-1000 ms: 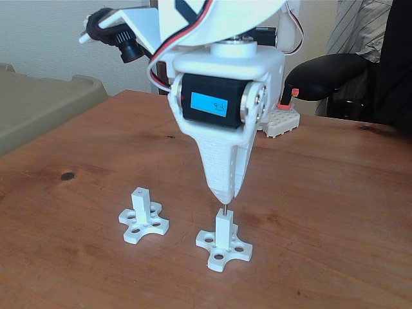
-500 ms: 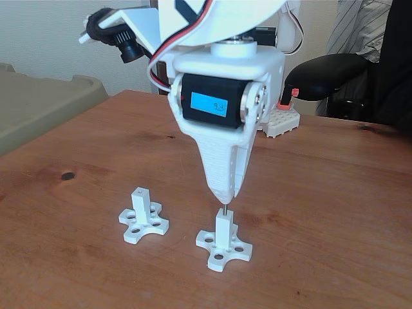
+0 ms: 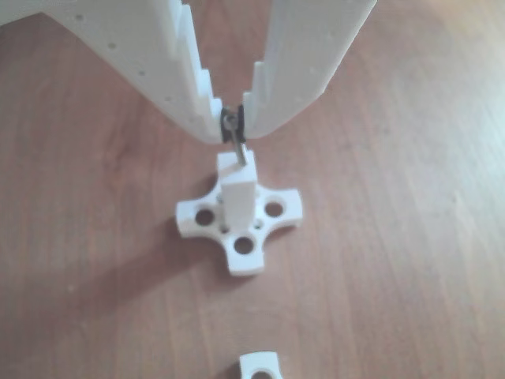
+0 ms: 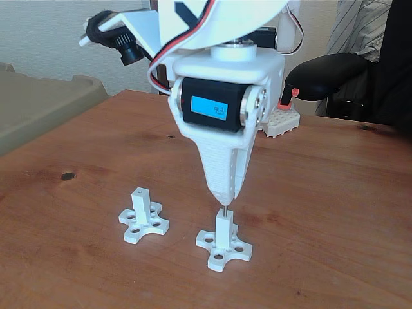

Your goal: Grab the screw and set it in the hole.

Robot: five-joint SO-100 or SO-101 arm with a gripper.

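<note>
Reddish-brown wood table [image 4: 335, 212], visible grain, one dark knot [image 4: 67, 176] near its left side in the fixed view. Plain pale wall [image 4: 45, 38] behind. Olive-tan bin lid [image 4: 38, 103] just off the table's left edge. Black office chair [image 4: 322, 74] at back right, striped cloth [image 4: 360, 26] above its armrest. Even daylight, soft shadows on the wood.

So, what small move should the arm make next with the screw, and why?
Probably ease straight down a little before opening. The gripper has its jaws shut on the screw, whose tip is at the top of the white post, where the hole should be. Much of the shaft shows above the post, so it seems not fully seated.
</note>
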